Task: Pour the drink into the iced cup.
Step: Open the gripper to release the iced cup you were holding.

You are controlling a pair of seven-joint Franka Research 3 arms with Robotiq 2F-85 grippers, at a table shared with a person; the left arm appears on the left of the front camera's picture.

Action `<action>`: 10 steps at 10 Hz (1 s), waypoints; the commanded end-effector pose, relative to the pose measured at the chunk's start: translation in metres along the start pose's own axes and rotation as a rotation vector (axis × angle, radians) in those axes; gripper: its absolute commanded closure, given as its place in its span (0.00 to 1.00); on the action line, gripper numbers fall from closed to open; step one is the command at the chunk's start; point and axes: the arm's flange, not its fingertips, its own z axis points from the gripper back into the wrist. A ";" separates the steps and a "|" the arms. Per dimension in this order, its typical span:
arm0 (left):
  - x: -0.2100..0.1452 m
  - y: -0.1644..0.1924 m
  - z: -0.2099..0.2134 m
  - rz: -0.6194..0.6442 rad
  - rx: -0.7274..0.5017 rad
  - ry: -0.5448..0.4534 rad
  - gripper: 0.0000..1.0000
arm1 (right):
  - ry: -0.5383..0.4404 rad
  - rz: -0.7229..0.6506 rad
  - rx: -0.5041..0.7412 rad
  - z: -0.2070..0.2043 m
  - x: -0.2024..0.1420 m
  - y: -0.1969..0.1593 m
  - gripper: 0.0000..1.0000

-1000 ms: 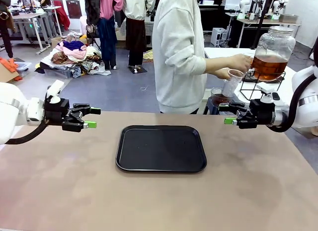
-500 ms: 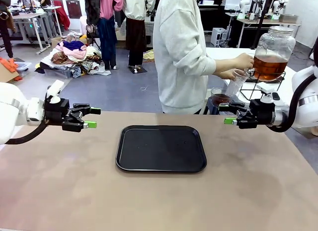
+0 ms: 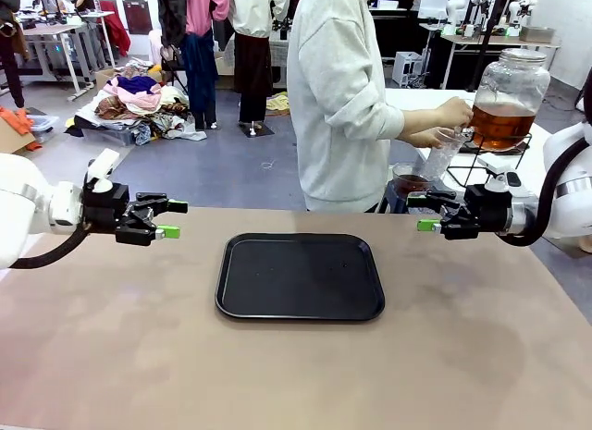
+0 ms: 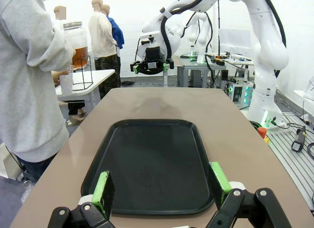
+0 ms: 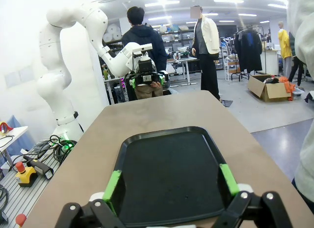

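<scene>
The drink [image 3: 499, 125] sits in a glass jar [image 3: 507, 83] on a side table beyond the right gripper [image 3: 427, 211], well apart from both grippers. A person's hand [image 3: 453, 113] holds a cup [image 3: 440, 153] at it. Left gripper [image 3: 172, 219] and right hover with jaws apart, empty, flanking the tray [image 3: 301, 276].

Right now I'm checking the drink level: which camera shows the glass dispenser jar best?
The front view: the jar stands large, its amber drink clear. The left wrist view shows it small, partly behind the person's sleeve.
</scene>
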 end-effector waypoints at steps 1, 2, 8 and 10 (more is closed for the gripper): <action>0.002 0.000 -0.001 -0.001 0.001 -0.007 0.00 | 0.000 0.004 0.000 0.000 0.002 0.000 0.00; 0.002 0.000 -0.001 -0.001 0.001 -0.007 0.00 | 0.000 0.004 0.000 0.000 0.002 0.000 0.00; 0.002 0.000 -0.001 -0.001 0.001 -0.007 0.00 | 0.000 0.004 0.000 0.000 0.002 0.000 0.00; 0.002 0.000 -0.001 -0.001 0.001 -0.007 0.00 | 0.000 0.004 0.000 0.000 0.002 0.000 0.00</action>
